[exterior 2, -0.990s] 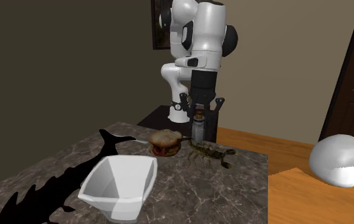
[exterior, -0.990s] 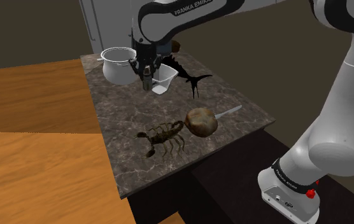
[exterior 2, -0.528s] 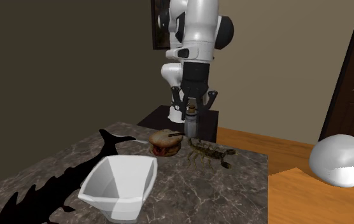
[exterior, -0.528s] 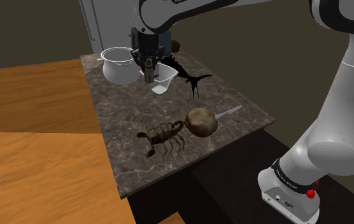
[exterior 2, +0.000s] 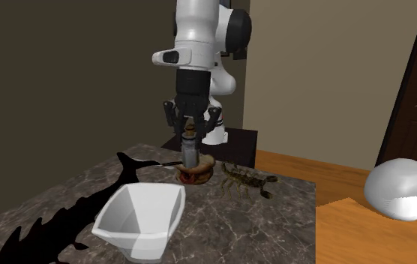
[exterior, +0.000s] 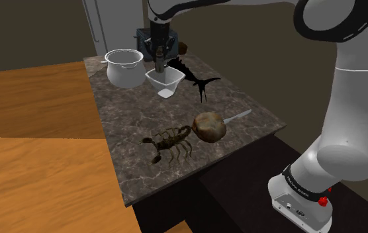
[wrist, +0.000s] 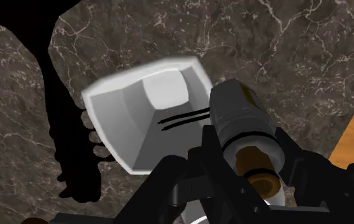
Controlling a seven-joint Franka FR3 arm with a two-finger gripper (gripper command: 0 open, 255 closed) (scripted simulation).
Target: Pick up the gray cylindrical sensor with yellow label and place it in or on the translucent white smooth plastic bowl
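Observation:
My gripper [exterior: 158,49] is shut on the gray cylindrical sensor [exterior: 158,61], holding it upright by its top, just above the white bowl [exterior: 170,85] near the counter's far end. In the second exterior view the gripper [exterior 2: 190,131] holds the sensor [exterior 2: 190,152] in the air behind the bowl [exterior 2: 143,238]. In the wrist view the sensor [wrist: 236,118] has a yellowish label, a black ring and a brown cap. It is clasped in the gripper [wrist: 247,162], over the edge of the bowl [wrist: 115,121].
A white pot [exterior: 124,66] stands beside the bowl at the marble counter's [exterior: 130,112] corner. A black fish-shaped figure [exterior: 194,78] lies on the bowl's other side. A brown scorpion [exterior: 171,140], a round brown burger and a light-coloured utensil lie nearer the stand.
The gripper has risen with the sensor and moved from between pot and bowl to above the bowl's rim. Nothing else has moved.

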